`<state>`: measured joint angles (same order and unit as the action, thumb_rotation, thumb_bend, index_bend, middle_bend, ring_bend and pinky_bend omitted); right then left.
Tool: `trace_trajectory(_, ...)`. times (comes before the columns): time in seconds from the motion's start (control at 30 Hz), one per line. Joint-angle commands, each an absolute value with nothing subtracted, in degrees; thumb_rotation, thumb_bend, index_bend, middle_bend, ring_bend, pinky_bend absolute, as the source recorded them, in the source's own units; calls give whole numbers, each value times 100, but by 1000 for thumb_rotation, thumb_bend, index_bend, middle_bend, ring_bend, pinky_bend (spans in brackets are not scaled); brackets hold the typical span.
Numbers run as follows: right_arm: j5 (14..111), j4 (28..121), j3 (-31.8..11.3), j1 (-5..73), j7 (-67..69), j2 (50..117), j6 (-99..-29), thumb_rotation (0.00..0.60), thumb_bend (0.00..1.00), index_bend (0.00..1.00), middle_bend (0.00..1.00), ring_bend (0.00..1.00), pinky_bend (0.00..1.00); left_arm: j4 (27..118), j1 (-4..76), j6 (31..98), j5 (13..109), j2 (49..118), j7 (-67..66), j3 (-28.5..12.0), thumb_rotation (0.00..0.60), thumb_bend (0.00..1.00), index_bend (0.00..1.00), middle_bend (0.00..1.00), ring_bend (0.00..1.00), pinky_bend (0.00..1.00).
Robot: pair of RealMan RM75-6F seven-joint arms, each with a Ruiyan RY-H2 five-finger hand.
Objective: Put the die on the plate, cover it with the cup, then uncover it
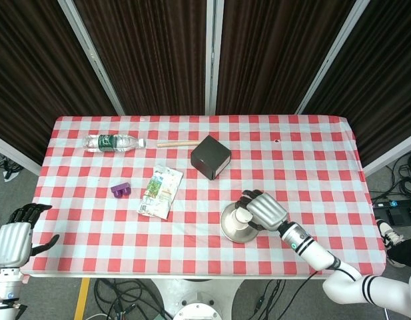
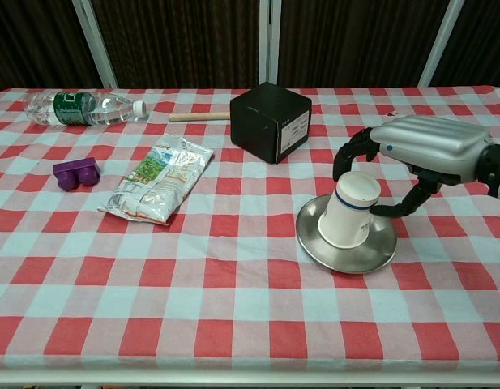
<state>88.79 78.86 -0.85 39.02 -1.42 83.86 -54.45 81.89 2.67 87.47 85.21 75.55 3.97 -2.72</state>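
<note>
An upturned white paper cup [image 2: 351,215] with a blue band stands tilted on the round metal plate [image 2: 347,255], right of the table's centre. My right hand [image 2: 428,146] reaches in from the right and grips the cup's raised base between fingers and thumb. The head view shows the same hand [image 1: 265,210] over the cup [image 1: 240,217] and plate [image 1: 230,230]. The die is hidden from both views. My left hand [image 1: 12,241] hangs off the table's near left corner, fingers apart and holding nothing.
A black box [image 2: 270,121] stands just behind the plate. A snack packet [image 2: 160,178], a purple block [image 2: 75,172], a lying water bottle [image 2: 79,107] and a wooden stick [image 2: 197,116] occupy the left half of the checked table.
</note>
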Motion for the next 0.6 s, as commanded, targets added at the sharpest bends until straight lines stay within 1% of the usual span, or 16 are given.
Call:
trace_trajectory(0.03,8898,7900,-93,3936,-134,8413,-5406,600,255,391,299,134,241,8188,252,8741,8494,7550,407,-271,600,173,270,249,172,210)
trace_trajectory(0.2,9287,8238,123,3914,89,8259,-5590,600,256,390,322,147,241,8173,265,8722,8500,7560,412,-271,600,172,270,249,172,211)
trace_trajectory(0.27,9317,8216,125,3910,79,8256,-5631,600,256,389,326,148,241,8172,273,8720,8507,7559,413,-275,600,172,270,250,172,210)
trace_trajectory(0.47,8961,7838,-80,3972,-63,8401,-5439,600,256,389,325,149,241,8168,261,8747,8508,7553,431,-278,600,172,270,249,172,211)
trace_trajectory(0.53,8966,7863,-66,3969,-11,8403,-5441,600,257,389,324,149,241,8170,257,8746,8507,7553,431,-274,600,172,270,249,172,211)
trace_trajectory(0.6,9133,8000,43,3959,105,8342,-5501,600,257,389,327,149,241,8171,256,8736,8495,7554,431,-274,600,172,270,250,172,210)
